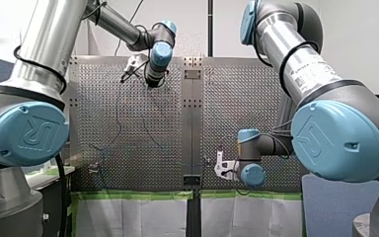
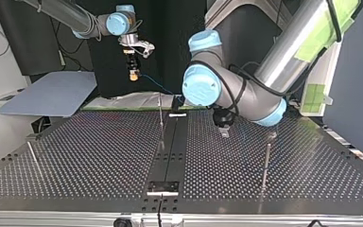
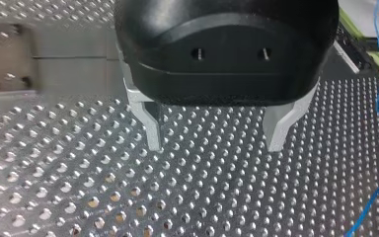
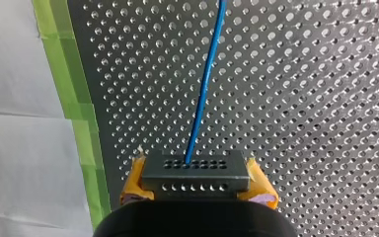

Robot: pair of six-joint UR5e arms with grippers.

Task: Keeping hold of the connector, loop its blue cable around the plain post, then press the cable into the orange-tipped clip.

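Right gripper (image 2: pixel 133 74), at the top view's left, hangs above the far edge of the perforated table (image 2: pixel 99 156), its yellow pads (image 4: pixel 262 190) clamped on the grey connector (image 4: pixel 196 170); the blue cable (image 4: pixel 205 89) runs from the connector rightward and down toward a thin upright post (image 2: pixel 160 118) at the middle, contact unclear; right of that, left gripper (image 2: pixel 223 130) sits low over the table, metal fingers (image 3: pixel 153 131) spread wide and empty; another post (image 2: pixel 266 163) stands further right.

Table (image 3: pixel 79 187): I saw perforated metal.
Green tape (image 4: pixel 74 98): edged the table.
Pale sheet (image 4: pixel 24 148): lay beyond the tape, perhaps paper.
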